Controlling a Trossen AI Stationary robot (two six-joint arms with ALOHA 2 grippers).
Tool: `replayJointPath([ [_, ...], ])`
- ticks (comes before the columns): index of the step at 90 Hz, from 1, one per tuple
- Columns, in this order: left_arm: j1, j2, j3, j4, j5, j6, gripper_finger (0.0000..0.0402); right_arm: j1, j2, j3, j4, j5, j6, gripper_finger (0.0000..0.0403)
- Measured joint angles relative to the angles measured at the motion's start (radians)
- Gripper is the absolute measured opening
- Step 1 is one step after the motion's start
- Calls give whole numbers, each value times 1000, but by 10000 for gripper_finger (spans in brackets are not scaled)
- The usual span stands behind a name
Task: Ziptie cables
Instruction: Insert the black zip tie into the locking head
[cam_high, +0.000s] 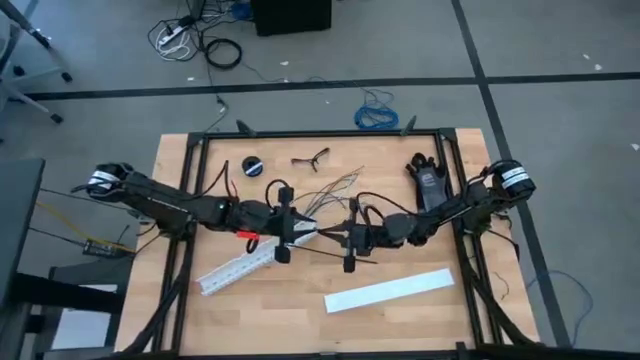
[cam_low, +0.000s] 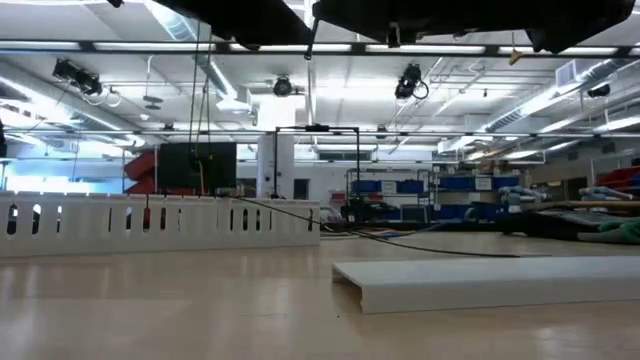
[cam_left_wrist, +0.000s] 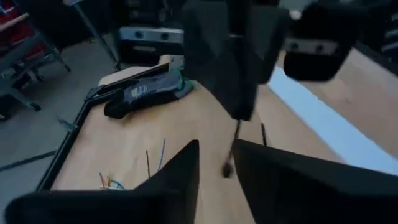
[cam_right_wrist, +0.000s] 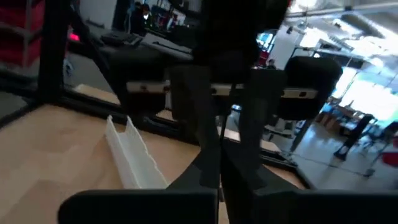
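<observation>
From above, I am seeing the cables (cam_high: 335, 190) only as hair-thin lines, too fine for me to count or sort by colour. The left gripper (cam_high: 300, 228) and right gripper (cam_high: 338, 236) are meeting in a dark cluster that is hiding their fingertips and whatever lies between. In the low view both arms are getting cut off at the upper edge. Both wrist views are blurring badly.

Right pincer (cam_right_wrist: 219, 177) has its two dark fingers (cam_right_wrist: 193, 177) pressed together at the tips. Straight ahead, close up, sits the other arm's pincer (cam_right_wrist: 217, 93). A white slotted strip (cam_right_wrist: 134, 155) lies on the wooden surface (cam_right_wrist: 50, 149).
</observation>
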Motion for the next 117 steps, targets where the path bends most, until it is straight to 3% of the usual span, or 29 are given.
replayJointPath([
  [19,7,-101,0,-49,1,-147,131,10,0,0,-15,4,-49,0],
  [26,21,-137,0,-66,22,-301,132,14,0,0,-19,4,-131,0],
  [40,60,-150,-16,-60,168,-671,132,20,0,0,-45,-3,-362,0],
  [55,93,-131,-66,-73,189,-937,131,25,0,0,-81,-2,-592,0],
  [98,123,-51,-234,298,215,-1177,131,21,65,1,-85,147,-1184,0],
  [117,125,44,-243,386,191,-1258,131,21,134,4,-12,180,-1305,0],
])
